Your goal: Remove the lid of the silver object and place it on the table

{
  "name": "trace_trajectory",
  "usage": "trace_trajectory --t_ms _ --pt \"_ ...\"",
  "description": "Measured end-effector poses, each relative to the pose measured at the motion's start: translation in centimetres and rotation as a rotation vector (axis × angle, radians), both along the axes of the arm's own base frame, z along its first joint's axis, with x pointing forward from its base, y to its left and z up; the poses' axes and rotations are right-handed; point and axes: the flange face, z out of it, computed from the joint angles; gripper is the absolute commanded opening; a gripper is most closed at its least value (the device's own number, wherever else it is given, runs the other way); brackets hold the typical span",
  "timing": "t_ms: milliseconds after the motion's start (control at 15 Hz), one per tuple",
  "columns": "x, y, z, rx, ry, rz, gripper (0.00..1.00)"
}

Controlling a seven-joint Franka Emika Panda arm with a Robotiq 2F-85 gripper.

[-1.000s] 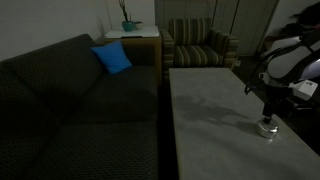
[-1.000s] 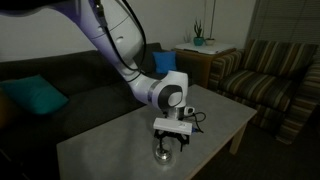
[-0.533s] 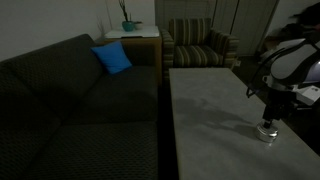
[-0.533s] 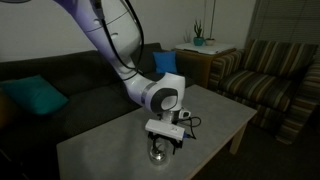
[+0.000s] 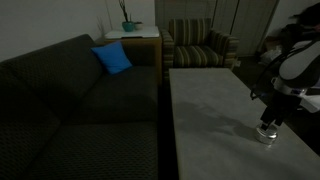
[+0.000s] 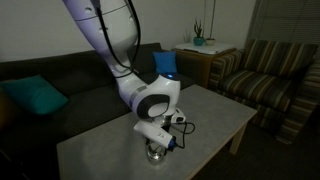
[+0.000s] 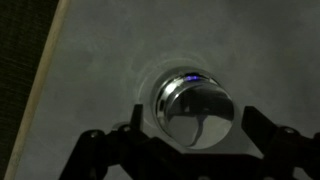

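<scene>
The silver object (image 7: 166, 92) is a small round shiny container standing on the pale grey table (image 7: 95, 60). Its lid (image 7: 197, 113) sits on top and mirrors the gripper. My gripper (image 7: 195, 128) is open, low over the container, with one dark finger on each side of it and a small gap to each. In both exterior views the gripper (image 5: 268, 122) (image 6: 158, 143) covers part of the container (image 5: 267, 135) (image 6: 155, 155), which stands near the table's (image 5: 205, 100) (image 6: 95, 150) end.
A dark sofa (image 5: 70, 100) with a blue cushion (image 5: 112, 58) runs along the table's long side. A striped armchair (image 5: 198, 45) and a wooden side table with a plant (image 5: 130, 32) stand beyond. A teal cushion (image 6: 35, 97) lies on the sofa.
The arm has swung, so the open gripper now sits over the silver container. The container has moved a little.
</scene>
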Motion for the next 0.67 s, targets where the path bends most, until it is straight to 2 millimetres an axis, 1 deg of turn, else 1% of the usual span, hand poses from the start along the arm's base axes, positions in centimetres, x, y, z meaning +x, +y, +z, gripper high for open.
trace_trajectory --t_ms 333,667 --pt "0.2 0.3 0.3 0.033 -0.019 -0.099 1.00" --pt "1.7 0.4 0.4 0.021 0.029 -0.273 1.00"
